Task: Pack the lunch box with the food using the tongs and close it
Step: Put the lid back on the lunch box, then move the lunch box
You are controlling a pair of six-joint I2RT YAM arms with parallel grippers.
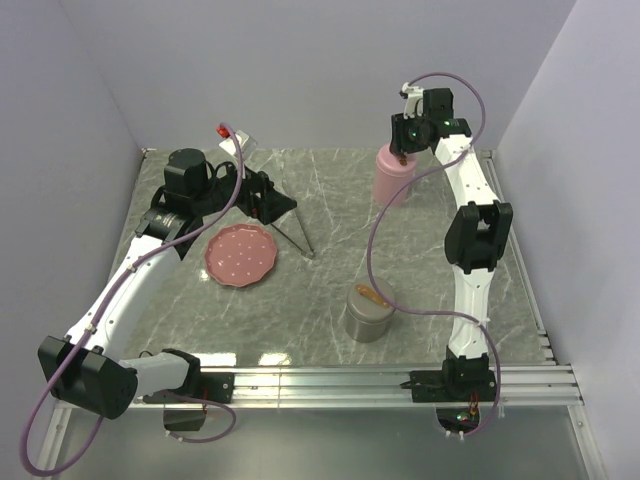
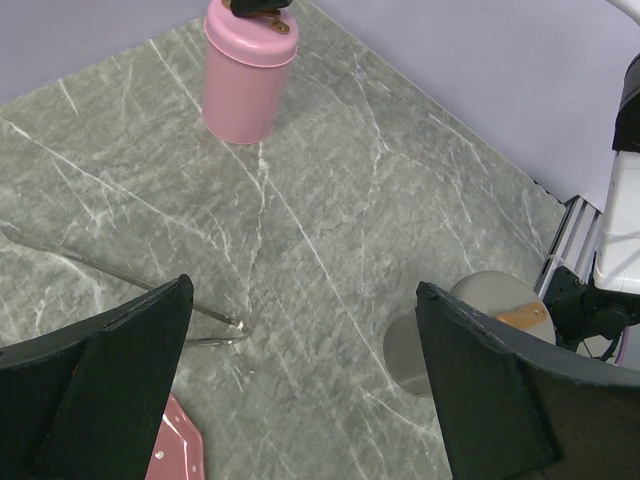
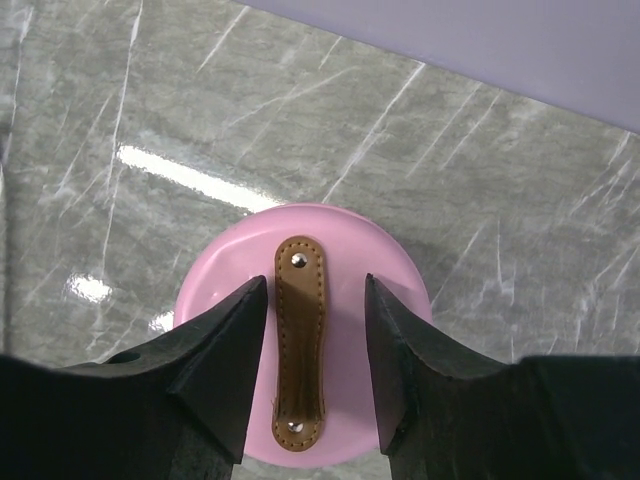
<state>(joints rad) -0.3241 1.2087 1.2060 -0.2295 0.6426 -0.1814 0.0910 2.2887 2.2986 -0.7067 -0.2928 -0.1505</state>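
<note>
The pink cylindrical lunch box [image 1: 393,180] stands upright at the back right, its lid on. My right gripper [image 3: 313,290] hovers straight over the lid [image 3: 220,300], open, one jaw on each side of the brown strap handle [image 3: 300,345] without pinching it. A grey metal cup [image 1: 367,318] near the middle front carries an orange-brown strap handle [image 1: 372,295] on top. The silver tongs [image 1: 295,235] lie flat on the table. My left gripper [image 2: 305,290] stands wide open high above the table, holding nothing. No morsels show on the pink plate [image 1: 240,253].
Marble tabletop enclosed by lilac walls at the back and both sides. A metal rail [image 1: 400,380] runs along the front edge by the arm bases. The purple cable [image 1: 375,240] of the right arm loops down to the grey cup.
</note>
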